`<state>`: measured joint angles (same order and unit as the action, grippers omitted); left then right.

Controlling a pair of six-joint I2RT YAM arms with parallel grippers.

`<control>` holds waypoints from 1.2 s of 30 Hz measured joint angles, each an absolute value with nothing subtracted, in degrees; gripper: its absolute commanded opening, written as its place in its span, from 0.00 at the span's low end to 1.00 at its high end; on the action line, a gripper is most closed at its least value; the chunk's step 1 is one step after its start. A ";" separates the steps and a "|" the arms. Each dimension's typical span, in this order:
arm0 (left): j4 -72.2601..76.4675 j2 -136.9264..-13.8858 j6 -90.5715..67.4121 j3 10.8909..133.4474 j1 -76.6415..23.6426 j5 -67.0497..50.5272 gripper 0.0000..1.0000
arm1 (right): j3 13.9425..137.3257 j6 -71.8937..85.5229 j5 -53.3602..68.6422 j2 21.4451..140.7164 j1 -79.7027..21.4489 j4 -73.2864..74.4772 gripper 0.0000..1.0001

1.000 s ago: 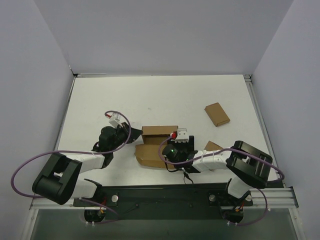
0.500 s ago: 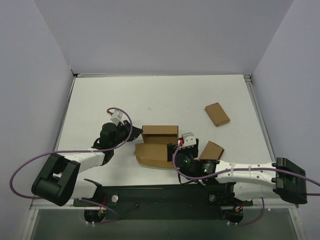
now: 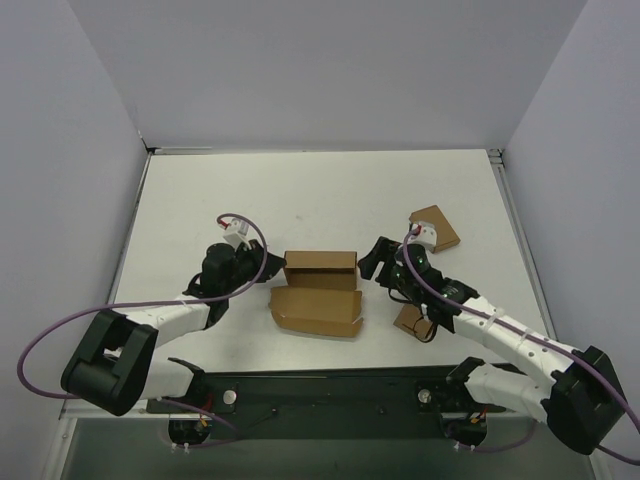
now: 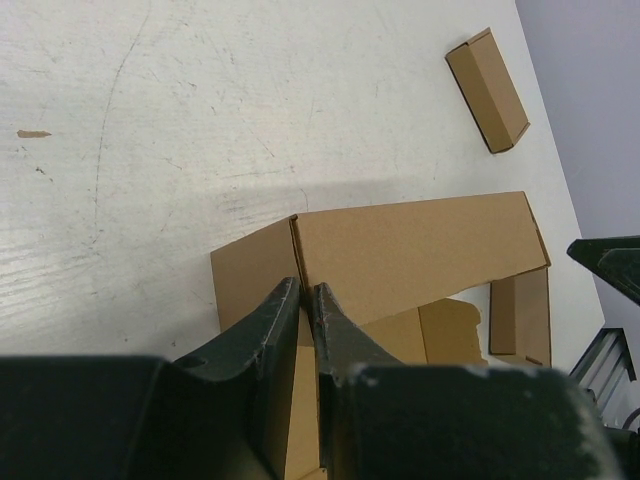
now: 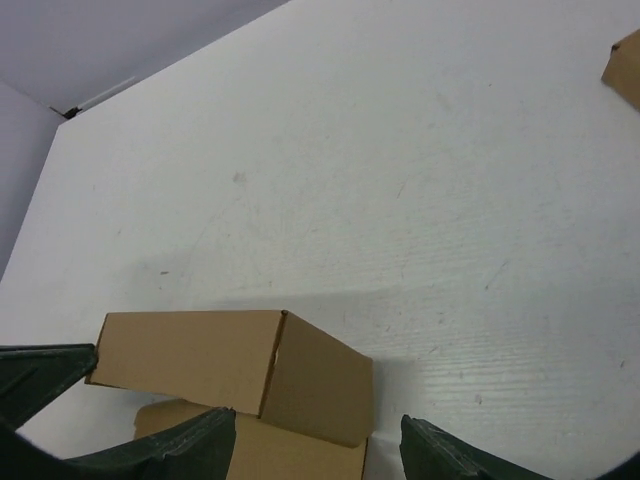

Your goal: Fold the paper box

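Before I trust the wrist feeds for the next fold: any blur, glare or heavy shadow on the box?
Top external: even light, sharp, no glare. Left wrist: paper box sharp, left pincer dark and soft up close. Right wrist: box sharp, soft shadow band on the table beside it.

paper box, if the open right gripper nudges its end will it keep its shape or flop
Probably floppy: the paper box is thin sheet card, with a loose flap lying flat on its near side. Likely light, so a nudge may slide it on the smooth table, though the left gripper pinching one wall should anchor that end.
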<state>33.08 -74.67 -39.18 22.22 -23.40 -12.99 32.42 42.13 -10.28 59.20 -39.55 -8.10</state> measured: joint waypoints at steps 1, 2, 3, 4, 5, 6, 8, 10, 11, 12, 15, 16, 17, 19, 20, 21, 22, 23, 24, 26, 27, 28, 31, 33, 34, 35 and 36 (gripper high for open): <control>32.86 -74.67 -39.03 22.37 -23.53 -12.84 0.21 | 32.42 42.81 -8.38 59.68 -38.57 -8.40 0.65; 32.69 -74.65 -38.74 22.48 -23.59 -12.78 0.21 | 32.42 43.66 -6.09 60.27 -37.56 -9.02 0.64; 32.45 -74.65 -38.57 22.59 -23.75 -12.64 0.21 | 32.42 44.42 -4.12 60.84 -36.69 -9.74 0.64; 32.25 -74.59 -38.35 22.70 -23.92 -12.51 0.21 | 32.40 45.19 -2.07 61.47 -35.90 -10.68 0.64; 31.94 -74.54 -38.26 22.83 -23.99 -12.40 0.21 | 32.40 45.69 -0.89 61.95 -35.48 -11.31 0.63; 31.68 -74.48 -38.17 22.96 -24.05 -12.29 0.21 | 32.38 46.22 0.40 62.59 -35.03 -12.05 0.63; 31.11 -74.41 -37.95 23.20 -24.23 -12.14 0.21 | 32.29 47.00 2.59 63.99 -34.26 -13.61 0.60; 30.72 -74.35 -37.63 23.40 -24.36 -11.97 0.21 | 32.12 47.70 4.36 65.36 -33.65 -15.14 0.59; 30.55 -74.32 -37.45 23.49 -24.43 -11.92 0.21 | 31.97 48.03 5.10 66.08 -33.43 -15.81 0.57; 30.37 -74.28 -37.21 23.62 -24.47 -11.84 0.21 | 31.81 48.34 5.63 66.98 -33.21 -16.40 0.56; 30.17 -74.28 -36.97 23.70 -24.71 -11.60 0.21 | 31.27 48.88 6.50 68.95 -32.64 -17.28 0.49; 30.13 -74.28 -36.91 23.75 -24.80 -11.51 0.21 | 31.05 49.06 6.57 69.60 -32.56 -17.54 0.45; 30.06 -74.28 -36.84 23.79 -24.84 -11.42 0.21 | 30.83 49.47 6.79 70.02 -32.53 -17.91 0.44; 29.80 -74.28 -36.75 23.97 -25.08 -11.20 0.21 | 30.41 50.22 6.83 70.22 -32.36 -19.29 0.38; 29.67 -74.28 -36.69 24.03 -25.17 -11.11 0.21 | 30.35 50.76 6.81 70.22 -32.32 -19.59 0.36; 29.63 -74.28 -36.64 24.05 -25.21 -11.05 0.21 | 30.17 51.22 6.72 70.24 -32.29 -19.86 0.34; 29.52 -74.28 -36.60 24.12 -25.32 -10.96 0.21 | 30.00 51.59 6.66 70.24 -32.29 -20.21 0.32; 29.41 -74.28 -36.53 24.18 -25.43 -10.90 0.21 | 29.89 52.18 6.52 70.24 -32.29 -20.53 0.32; 29.26 -74.28 -36.47 24.27 -25.50 -10.85 0.21 | 29.63 52.86 6.37 70.24 -32.29 -20.97 0.31; 29.15 -74.28 -36.21 24.34 -25.71 -10.72 0.21 | 29.12 53.80 6.22 70.22 -32.29 -21.63 0.30; 29.08 -74.28 -36.12 24.38 -25.82 -10.70 0.21 | 28.82 54.13 6.15 70.22 -32.29 -21.96 0.29; 29.04 -74.28 -36.03 24.38 -25.87 -10.70 0.21 | 28.42 54.37 6.04 70.22 -32.32 -21.93 0.29; 28.97 -74.28 -35.70 24.40 -26.28 -10.70 0.21 | 26.33 55.77 6.00 70.11 -32.36 -22.26 0.27; 28.84 -74.30 -35.68 24.51 -26.30 -10.72 0.21 | 26.17 56.45 5.56 69.63 -32.84 -22.28 0.27; 28.77 -74.30 -35.66 24.58 -26.33 -10.68 0.21 | 26.00 56.84 5.10 69.49 -33.32 -22.31 0.27; 28.71 -74.30 -35.62 24.60 -26.33 -10.66 0.21 | 25.82 57.23 4.60 69.23 -33.80 -22.26 0.27; 28.69 -74.30 -35.62 24.60 -26.33 -10.66 0.21 | 25.58 57.65 3.53 68.82 -34.30 -22.06 0.27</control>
<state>28.69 -74.30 -35.62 24.60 -26.33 -10.66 25.58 57.65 3.53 68.82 -34.30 -22.06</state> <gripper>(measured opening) 0.210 0.279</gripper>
